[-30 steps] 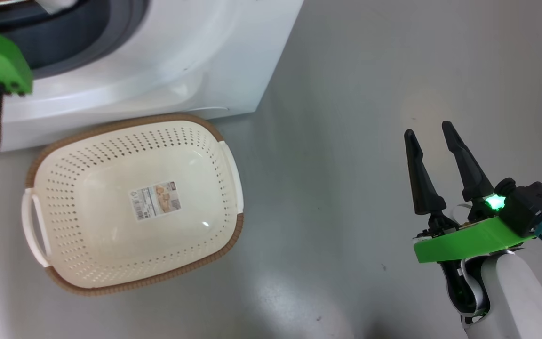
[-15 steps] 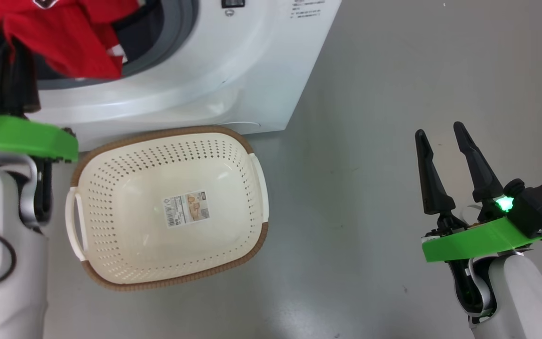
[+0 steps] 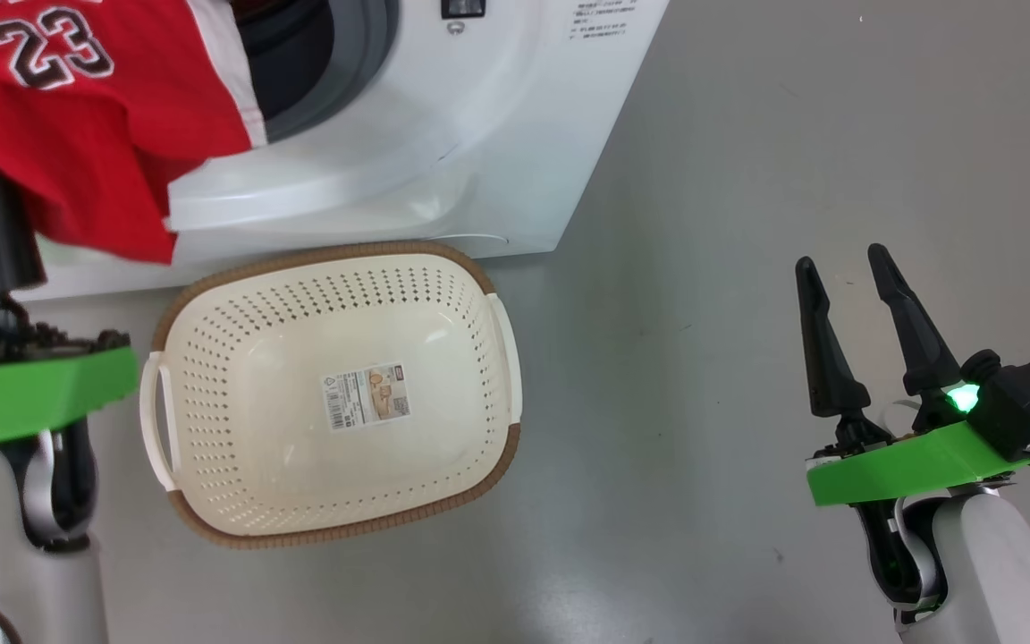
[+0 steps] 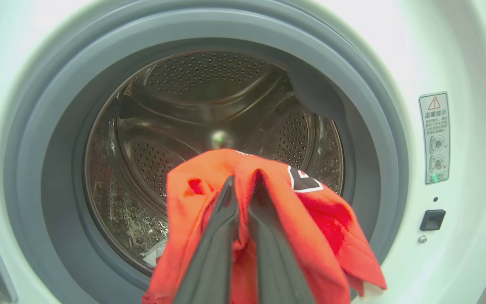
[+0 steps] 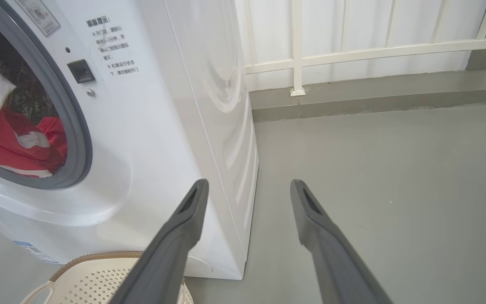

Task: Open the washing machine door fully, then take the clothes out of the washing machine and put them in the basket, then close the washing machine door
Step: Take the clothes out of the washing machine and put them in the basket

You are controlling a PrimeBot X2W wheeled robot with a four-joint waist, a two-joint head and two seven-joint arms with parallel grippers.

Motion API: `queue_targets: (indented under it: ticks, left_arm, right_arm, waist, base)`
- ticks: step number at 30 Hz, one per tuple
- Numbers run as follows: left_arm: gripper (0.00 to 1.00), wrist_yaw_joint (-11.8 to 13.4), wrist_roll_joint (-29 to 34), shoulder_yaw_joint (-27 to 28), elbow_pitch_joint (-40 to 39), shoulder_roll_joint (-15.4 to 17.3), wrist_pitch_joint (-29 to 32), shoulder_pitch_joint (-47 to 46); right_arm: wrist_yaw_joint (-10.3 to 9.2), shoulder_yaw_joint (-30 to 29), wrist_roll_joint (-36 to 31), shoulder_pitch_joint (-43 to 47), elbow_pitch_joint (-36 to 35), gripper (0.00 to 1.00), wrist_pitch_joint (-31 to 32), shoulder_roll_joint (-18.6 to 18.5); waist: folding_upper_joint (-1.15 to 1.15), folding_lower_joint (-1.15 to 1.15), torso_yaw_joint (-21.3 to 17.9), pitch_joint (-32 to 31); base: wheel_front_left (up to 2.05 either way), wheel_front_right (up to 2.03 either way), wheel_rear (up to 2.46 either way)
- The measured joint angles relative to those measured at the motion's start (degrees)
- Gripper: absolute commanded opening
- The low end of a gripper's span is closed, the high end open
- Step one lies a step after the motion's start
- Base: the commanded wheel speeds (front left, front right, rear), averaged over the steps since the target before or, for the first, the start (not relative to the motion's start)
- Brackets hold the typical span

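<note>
The red jersey (image 3: 77, 116) hangs out of the washing machine (image 3: 479, 134) at the head view's upper left, over the machine's front. My left gripper (image 4: 244, 177) is shut on a fold of this jersey (image 4: 319, 219), just outside the steel drum (image 4: 209, 97). A scrap of white cloth (image 4: 152, 256) lies at the drum's lower lip. The cream basket (image 3: 327, 252) stands on the floor right below the opening, holding nothing but its label. My right gripper (image 3: 840, 258) hovers open over the floor, far right of the basket. The washing machine door is open, partly in view at the left wrist view's lower left edge.
Grey floor (image 3: 703, 268) stretches to the right of the machine and basket. A white railing (image 5: 352, 50) and a wall stand behind the machine (image 5: 163, 126). The basket's rim (image 5: 95, 256) almost touches the machine's base.
The head camera has shifted. My left gripper has drawn back out of the opening, pulling the red jersey out over the machine's front. My right gripper has stayed open in place.
</note>
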Motion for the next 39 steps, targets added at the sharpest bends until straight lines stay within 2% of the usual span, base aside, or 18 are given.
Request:
queue_targets:
  ticks: [6, 12, 19, 29, 39]
  left_arm:
    - [0.0, -0.1, 0.91, 0.14, -4.88, -1.31, -0.16, 4.13]
    - [0.0, -0.13, 0.92, -2.35, -2.8, -1.65, -0.18, 6.78]
    - [0.0, -0.18, -1.0, -5.2, 5.93, -1.44, -0.21, 9.27]
    - [0.0, -0.19, -2.12, -8.82, 17.93, 1.01, -0.16, 9.21]
    - [0.0, -0.19, -3.32, -13.44, 29.94, 3.43, -0.14, 3.76]
  right_arm:
    - [0.0, -0.08, 0.0, 0.0, 0.01, 1.0, 0.0, -0.01]
    - [0.0, 0.26, 0.0, -0.01, 0.07, 1.0, 0.0, -0.01]
    - [0.0, 0.93, 0.08, -0.03, -0.12, 1.0, 0.0, -0.01]
    - [0.0, 1.27, 0.77, -0.56, -0.63, 1.0, 0.0, 0.0]
    - [0.0, 1.21, 1.26, -2.5, -1.61, 1.0, 0.0, -0.01]
  waist:
    - [0.0, 0.0, 0.18, -0.02]
    - [0.0, 0.0, 0.13, 0.14]
    - [0.0, 0.0, -0.61, 1.38]
    - [0.0, 0.0, -1.79, 5.15]
    - [0.0, 0.0, -3.05, 10.49]
  base:
    - [0.0, 0.0, 0.0]
    - [0.0, 0.0, 0.0]
    - [0.0, 0.0, 0.0]
    - [0.0, 0.0, 0.0]
    - [0.0, 0.0, 0.0]
